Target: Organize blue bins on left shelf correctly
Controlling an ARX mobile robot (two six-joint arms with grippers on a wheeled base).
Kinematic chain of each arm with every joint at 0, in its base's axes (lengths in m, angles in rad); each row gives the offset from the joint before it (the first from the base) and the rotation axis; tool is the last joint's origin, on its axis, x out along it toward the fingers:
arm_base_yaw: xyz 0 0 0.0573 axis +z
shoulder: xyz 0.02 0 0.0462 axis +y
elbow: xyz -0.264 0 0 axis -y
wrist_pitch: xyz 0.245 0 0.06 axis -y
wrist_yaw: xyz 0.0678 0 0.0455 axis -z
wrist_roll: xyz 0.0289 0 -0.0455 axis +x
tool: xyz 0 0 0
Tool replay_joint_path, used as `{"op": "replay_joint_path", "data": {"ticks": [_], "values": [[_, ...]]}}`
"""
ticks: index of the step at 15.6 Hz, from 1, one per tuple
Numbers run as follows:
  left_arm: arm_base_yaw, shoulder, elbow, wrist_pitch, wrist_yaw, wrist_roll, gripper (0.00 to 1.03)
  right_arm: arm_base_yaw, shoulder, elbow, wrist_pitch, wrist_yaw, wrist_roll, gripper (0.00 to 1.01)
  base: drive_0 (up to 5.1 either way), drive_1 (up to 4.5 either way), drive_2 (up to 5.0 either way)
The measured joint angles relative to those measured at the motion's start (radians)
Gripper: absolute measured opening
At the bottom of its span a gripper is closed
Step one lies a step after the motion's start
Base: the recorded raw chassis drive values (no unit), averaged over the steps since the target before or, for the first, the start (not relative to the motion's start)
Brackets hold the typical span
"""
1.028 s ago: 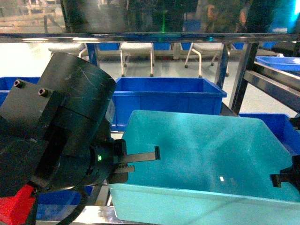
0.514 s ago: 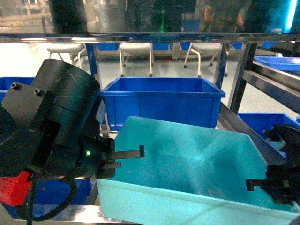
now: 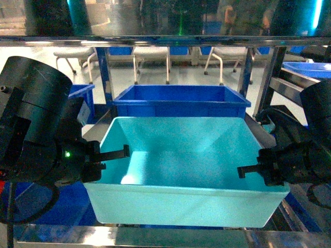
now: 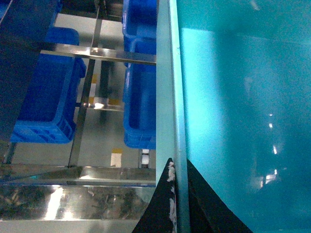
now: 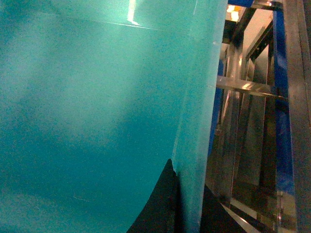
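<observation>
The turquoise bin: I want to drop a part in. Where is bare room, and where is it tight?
The turquoise bin is bare inside, free between its side walls. Tight at both walls: left gripper and right gripper clamp them. The royal-blue bin sits close behind.

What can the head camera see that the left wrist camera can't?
Only the head view shows both hands, the left hand and the right hand, gripping opposite walls of the light turquoise tub, plus white chairs far behind. Only the left wrist view shows the floor below and a dark blue bin on a lower level. Both show the tub and the shelf's steel rails.
</observation>
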Motion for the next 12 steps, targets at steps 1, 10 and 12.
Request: {"op": "replay_joint_path", "data": {"ticks": [1,10,12], "values": [[0.002,0.006,0.006,0.005,0.0,0.002,0.02,0.0,0.002,0.01,0.001,0.003,0.0,0.02,0.0,0.0,0.0],[0.002,0.042,0.032,-0.011,-0.005,0.007,0.02,0.007,0.03,0.035,-0.024,0.011,-0.005,0.02,0.0,0.0,0.0],[0.001,0.046,0.039,-0.032,-0.003,0.002,0.02,0.006,0.032,0.035,-0.029,0.011,-0.009,0.02,0.0,0.0,0.0]]}}
